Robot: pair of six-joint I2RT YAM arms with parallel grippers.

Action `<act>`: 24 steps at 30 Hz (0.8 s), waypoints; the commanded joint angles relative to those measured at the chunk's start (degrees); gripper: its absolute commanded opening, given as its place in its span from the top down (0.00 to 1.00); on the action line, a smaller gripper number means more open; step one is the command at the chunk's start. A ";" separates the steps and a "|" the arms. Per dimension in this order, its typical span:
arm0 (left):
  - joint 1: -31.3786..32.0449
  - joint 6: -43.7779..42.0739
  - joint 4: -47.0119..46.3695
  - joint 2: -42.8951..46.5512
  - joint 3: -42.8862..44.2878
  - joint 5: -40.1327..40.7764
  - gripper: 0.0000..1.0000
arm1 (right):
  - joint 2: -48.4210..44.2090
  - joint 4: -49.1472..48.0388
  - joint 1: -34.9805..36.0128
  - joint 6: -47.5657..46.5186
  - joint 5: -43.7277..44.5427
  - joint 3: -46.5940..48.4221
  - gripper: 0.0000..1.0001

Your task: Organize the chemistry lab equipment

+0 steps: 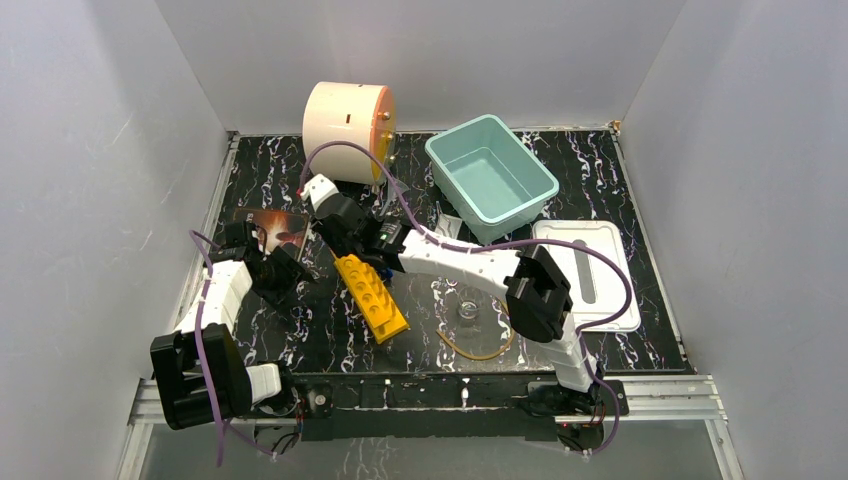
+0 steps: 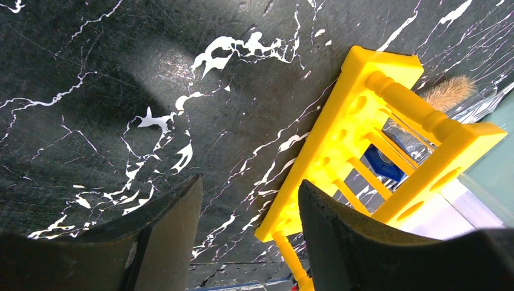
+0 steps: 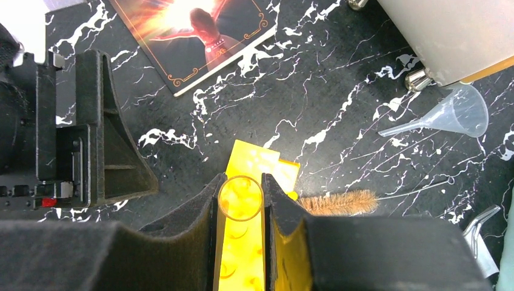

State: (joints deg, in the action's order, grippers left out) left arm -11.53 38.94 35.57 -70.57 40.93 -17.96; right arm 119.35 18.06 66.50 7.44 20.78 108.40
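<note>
The yellow tube rack (image 1: 372, 296) stands upright on the black marbled table. My right gripper (image 3: 240, 197) is shut on a clear glass tube (image 3: 240, 209), seen end-on as a ring between the pads, right above the rack's holed face (image 3: 254, 160). In the top view the right gripper (image 1: 348, 243) is at the rack's far end. My left gripper (image 2: 248, 194) is open and empty, low over the table just left of the rack (image 2: 339, 139); it also shows in the top view (image 1: 290, 272). A blue-tipped item (image 2: 382, 163) shows through the rack's bars.
A clear funnel (image 3: 460, 115), a brown tube brush (image 3: 336, 203) and metal tweezers (image 3: 482, 221) lie right of the rack. A glass dish (image 1: 468, 310) and a tan rubber loop (image 1: 480, 352) lie near the front. A teal bin (image 1: 490, 175), white tray (image 1: 590, 270), cream drum (image 1: 348, 120) and picture card (image 1: 275, 228) are around.
</note>
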 commanded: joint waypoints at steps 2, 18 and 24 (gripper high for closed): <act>-0.51 -0.79 0.78 0.69 0.28 -1.34 0.43 | -1.79 -8.93 0.33 -1.38 0.30 -2.49 0.73; -0.78 -1.15 0.86 0.16 0.91 -1.29 0.43 | -3.99 -12.55 0.38 -0.04 0.03 -9.83 0.71; -0.80 -0.88 0.76 0.03 1.08 -2.14 0.43 | -3.77 -15.82 0.28 1.26 4.12 -9.94 0.70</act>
State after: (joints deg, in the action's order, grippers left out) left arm -11.90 38.54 35.59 -70.59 40.95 -18.17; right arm 117.69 5.87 66.52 7.99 21.08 98.61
